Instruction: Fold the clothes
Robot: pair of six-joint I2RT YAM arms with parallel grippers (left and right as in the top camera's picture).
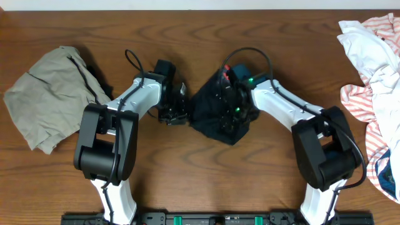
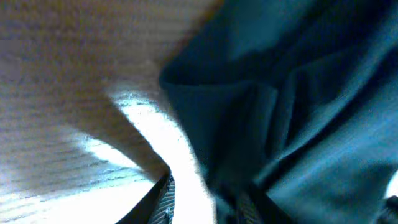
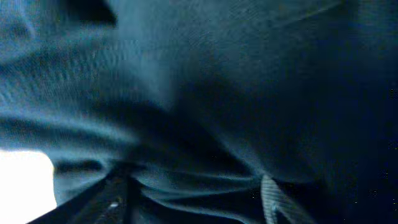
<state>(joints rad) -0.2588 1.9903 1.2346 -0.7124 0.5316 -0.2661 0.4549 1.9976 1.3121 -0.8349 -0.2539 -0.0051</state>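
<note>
- The left gripper sits low at the left edge of the leggings. In its wrist view the two fingertips stand a little apart with dark cloth by them; whether they pinch it cannot be told.
- The right gripper is low down in the bundle. Its fingers are apart with fabric bunched between; its grip cannot be told.
- The leggings lie crumpled mid-table.
- A khaki garment lies far left, and white and red-striped garments far right.
</note>
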